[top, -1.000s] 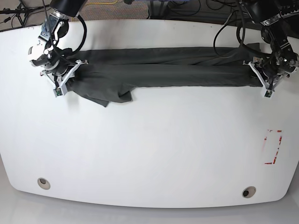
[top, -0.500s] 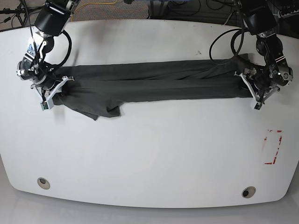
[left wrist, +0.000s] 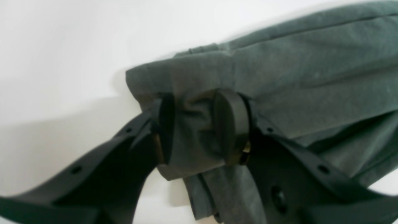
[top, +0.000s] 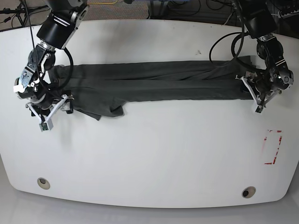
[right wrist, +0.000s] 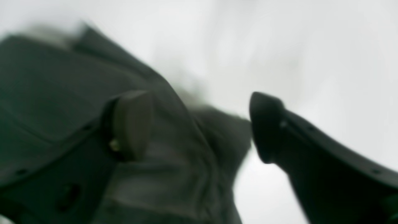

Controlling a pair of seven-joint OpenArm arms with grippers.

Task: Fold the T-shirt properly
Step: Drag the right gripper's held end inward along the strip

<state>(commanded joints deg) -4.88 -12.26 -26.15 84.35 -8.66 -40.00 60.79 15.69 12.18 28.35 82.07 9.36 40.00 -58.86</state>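
The T-shirt (top: 154,81) lies as a long dark grey band stretched across the back half of the white table (top: 149,154), with a loose flap hanging at its front left. My left gripper (top: 246,88) is at the band's right end. In the left wrist view it (left wrist: 199,130) is shut on a bunched fold of the T-shirt (left wrist: 311,77). My right gripper (top: 64,103) is at the band's left end. The blurred right wrist view shows it (right wrist: 199,127) open, its fingers wide apart, with the T-shirt (right wrist: 46,77) lying by one finger and reaching partly into the gap.
A red-outlined rectangle (top: 273,147) is marked on the table at the right. Two round holes (top: 43,183) (top: 248,192) sit near the front edge. Cables (top: 187,7) run behind the back edge.
My right gripper opened and let go of the shirt's left end, sliding toward the front left. The left gripper, still holding, shifted slightly frontward. The band moved left and sagged at its left end.
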